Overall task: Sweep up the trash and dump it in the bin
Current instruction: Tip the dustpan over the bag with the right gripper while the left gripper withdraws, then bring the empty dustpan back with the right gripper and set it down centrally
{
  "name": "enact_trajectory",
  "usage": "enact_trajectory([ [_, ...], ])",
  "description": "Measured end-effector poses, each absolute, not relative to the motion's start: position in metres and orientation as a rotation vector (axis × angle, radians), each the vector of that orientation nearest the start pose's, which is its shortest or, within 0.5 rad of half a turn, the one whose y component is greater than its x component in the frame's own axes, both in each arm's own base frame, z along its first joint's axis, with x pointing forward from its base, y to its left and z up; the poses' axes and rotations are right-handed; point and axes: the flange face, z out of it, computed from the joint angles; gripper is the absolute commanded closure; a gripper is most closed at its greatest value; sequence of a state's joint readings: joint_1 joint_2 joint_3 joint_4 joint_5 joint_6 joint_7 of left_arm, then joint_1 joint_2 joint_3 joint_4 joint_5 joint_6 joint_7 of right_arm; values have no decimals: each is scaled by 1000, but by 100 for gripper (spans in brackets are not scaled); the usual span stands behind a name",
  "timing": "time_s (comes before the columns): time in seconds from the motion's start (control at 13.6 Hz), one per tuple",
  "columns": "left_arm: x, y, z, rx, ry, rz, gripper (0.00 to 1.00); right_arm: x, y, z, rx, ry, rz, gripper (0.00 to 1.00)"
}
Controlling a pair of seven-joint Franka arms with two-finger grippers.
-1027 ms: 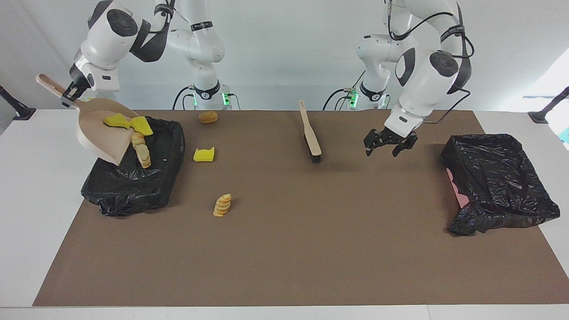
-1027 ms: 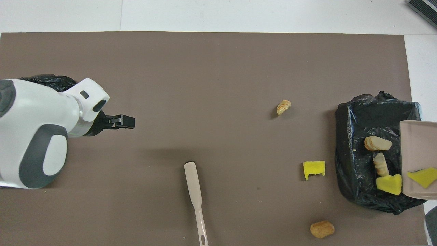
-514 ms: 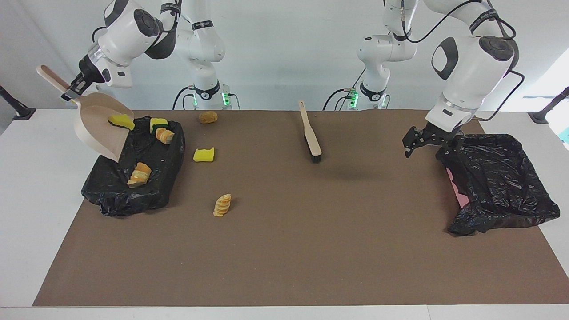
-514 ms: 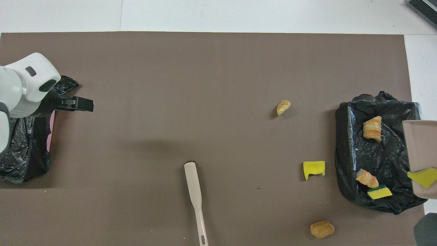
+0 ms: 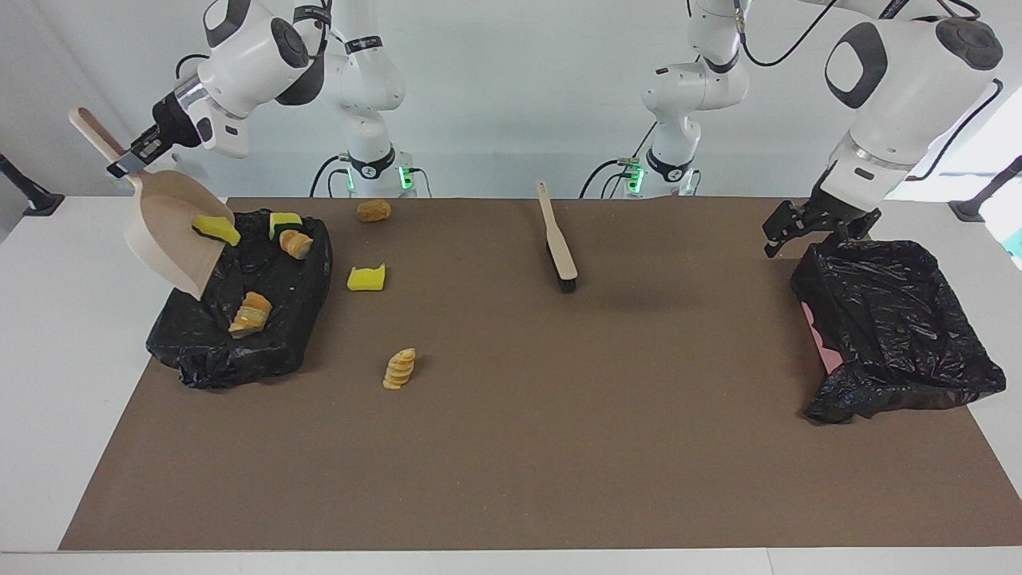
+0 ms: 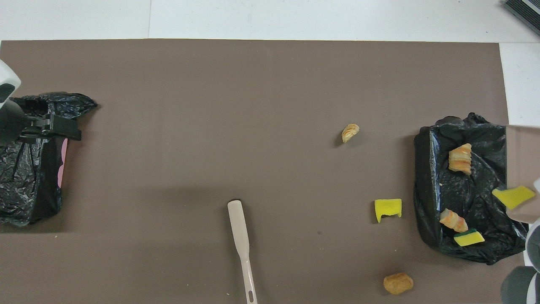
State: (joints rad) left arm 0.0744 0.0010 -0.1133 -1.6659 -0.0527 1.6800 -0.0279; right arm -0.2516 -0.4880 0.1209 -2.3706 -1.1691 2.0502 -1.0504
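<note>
The right gripper [image 5: 130, 162] has its jaws clamped on the handle of the beige dustpan [image 5: 164, 238], holding it tipped, mouth down, over the black-lined bin [image 5: 263, 335] at the right arm's end of the bench [image 5: 511, 447]. One yellow sponge wedge [image 5: 215, 229] clings to the pan's lip. In the bin lie two bread pieces [image 5: 250, 311] and another sponge [image 5: 285, 222]. On the brown mat beside the bin are a third sponge [image 5: 366, 278], a stack of bread slices [image 5: 399, 368] and, nearer the robots, a bread roll [image 5: 373, 211]. The brush [image 5: 558, 241] lies mid-bench. The left gripper [image 5: 786, 231], jaws wide and holding nothing, hangs over the edge of the second bin [image 5: 894, 327].
</note>
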Motion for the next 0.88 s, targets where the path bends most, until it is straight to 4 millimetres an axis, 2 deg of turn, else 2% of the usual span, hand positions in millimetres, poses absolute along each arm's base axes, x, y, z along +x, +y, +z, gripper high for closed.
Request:
enact_trajectory([
  [0.15,560,-28,593,-3190,14,-11,0,421,-89,545,1541,1348,-605,100],
  [0.29,559,-29,594,-3188,19,-5,0,426,-77,544,1411,1393,-628,100],
  [0.44,559,-30,596,-3187,39,-8,0,429,-69,544,1360,1415,-634,100],
  [0.66,555,-31,602,-3179,100,24,0,431,-71,540,1369,1423,-640,100],
  [0.88,550,-34,623,-3142,235,24,0,432,-71,561,1507,1406,-618,100],
])
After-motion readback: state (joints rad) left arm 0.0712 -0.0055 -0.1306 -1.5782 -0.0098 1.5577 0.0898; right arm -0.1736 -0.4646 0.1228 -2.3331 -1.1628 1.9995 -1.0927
